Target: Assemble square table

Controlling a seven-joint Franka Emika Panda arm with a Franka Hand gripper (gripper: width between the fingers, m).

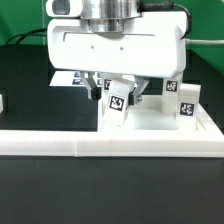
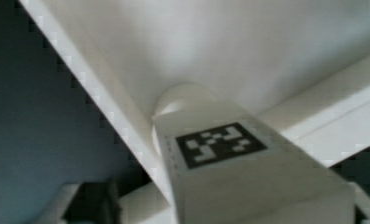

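Gripper (image 1: 113, 92) hung low over tabletop slab (image 1: 150, 118), fingers either side of tilted leg (image 1: 118, 99). Couldn't tell if pinching yet. Slab sat against front wall (image 1: 110, 148), probably for bracing. Spare leg (image 1: 186, 102) stood near exterior view's right.

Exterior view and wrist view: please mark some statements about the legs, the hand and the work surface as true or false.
1. A tagged right leg stands upright at the exterior view's right. True.
2. The middle leg below the hand is tilted. True.
3. The work surface is red. False: the work surface is black.
4. In the wrist view, the leg's tag is green. False: the tag is black and white.
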